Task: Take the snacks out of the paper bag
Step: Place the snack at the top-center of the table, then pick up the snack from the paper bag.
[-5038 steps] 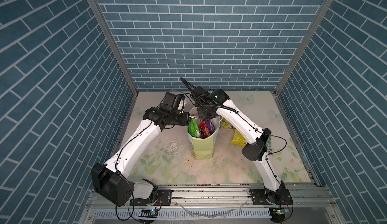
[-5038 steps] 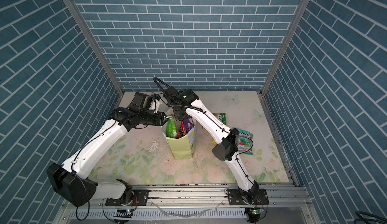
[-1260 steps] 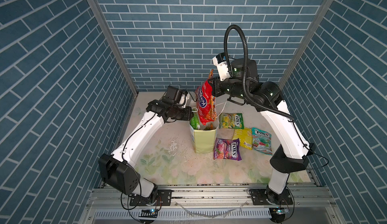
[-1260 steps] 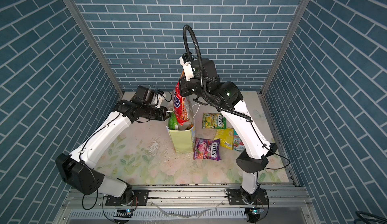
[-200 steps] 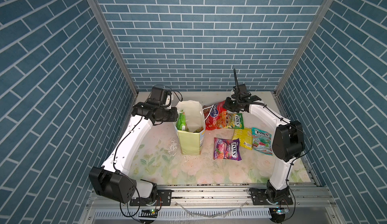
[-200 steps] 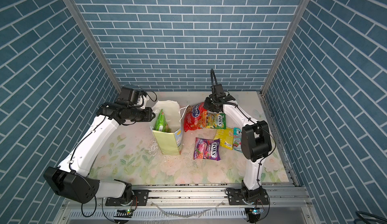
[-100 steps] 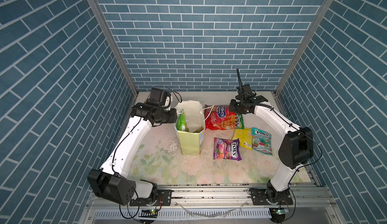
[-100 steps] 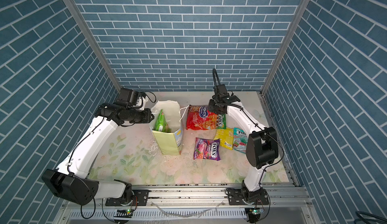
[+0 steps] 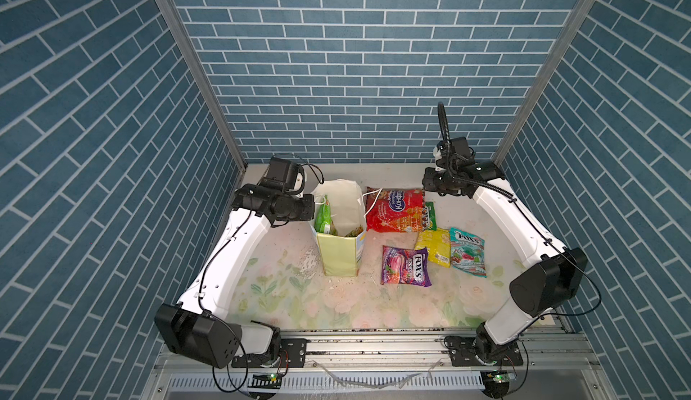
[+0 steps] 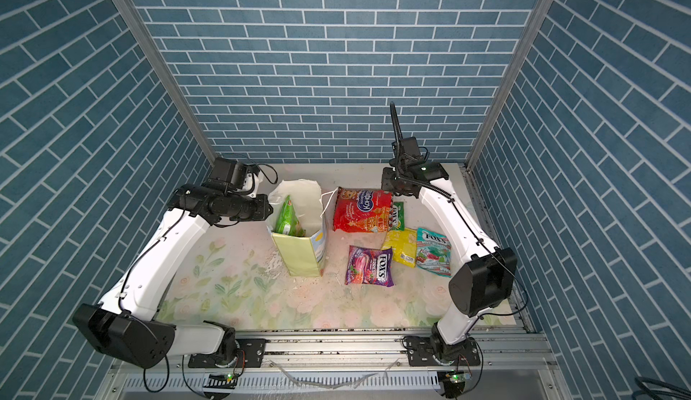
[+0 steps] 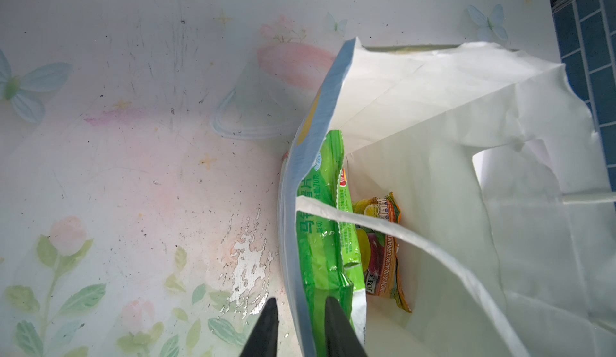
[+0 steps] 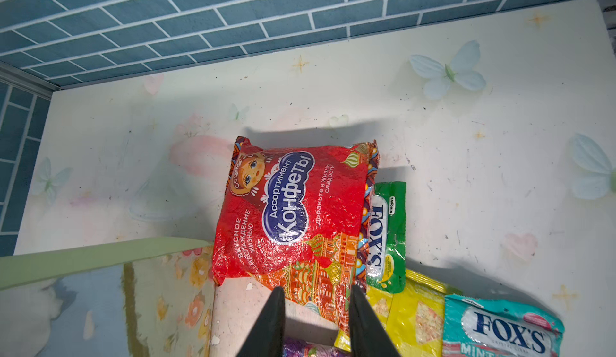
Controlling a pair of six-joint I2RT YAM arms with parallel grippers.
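Now the green chips packet [image 11: 320, 238] leans upright inside the bag [image 11: 433, 105], against the wall my left gripper [image 11: 300, 300] straddles, jaws close; I cannot tell if they pinch it. Glossy, puffy film: light and slippery, I judge, so I'd take its crimped top seam. My right gripper [image 12: 316, 288] hangs spread and empty over the red packet [image 12: 293, 212].

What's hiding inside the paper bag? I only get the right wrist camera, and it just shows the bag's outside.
Observer: The left wrist view looks into the paper bag: a green chips packet stands against one wall.
Operator: Only that one?
Observer: No, an orange Fox's packet sits beside it, deeper in.
Operator: Where's the left gripper?
Observer: The left gripper straddles the bag's wall, one finger inside, one outside.
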